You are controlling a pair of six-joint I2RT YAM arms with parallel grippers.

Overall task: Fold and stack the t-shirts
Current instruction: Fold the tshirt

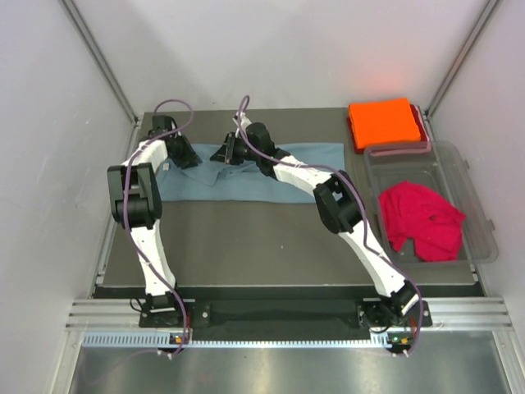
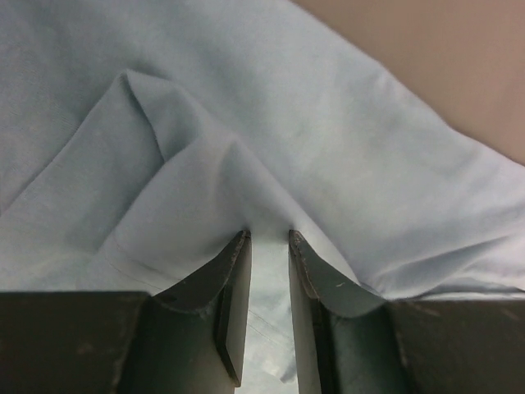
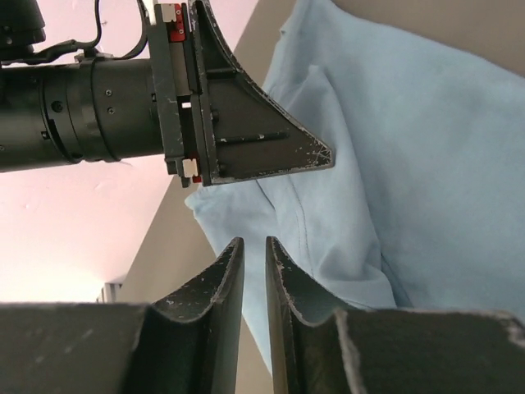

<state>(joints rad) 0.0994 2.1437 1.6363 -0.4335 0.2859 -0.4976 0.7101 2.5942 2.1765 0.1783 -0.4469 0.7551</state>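
The grey-blue t-shirt lies spread across the far middle of the table. My left gripper is at its left end. In the left wrist view the narrow jaws are part open over a raised fold of the shirt. My right gripper is over the shirt's far edge. Its jaws are almost together above the cloth, with nothing seen between them. The orange t-shirt lies folded at the far right. The crimson t-shirt is crumpled in the tub.
The clear plastic tub stands at the right edge of the table. A dark red edge shows under the orange shirt. White walls close in on the left, right and back. My left gripper's finger is close below the right one.
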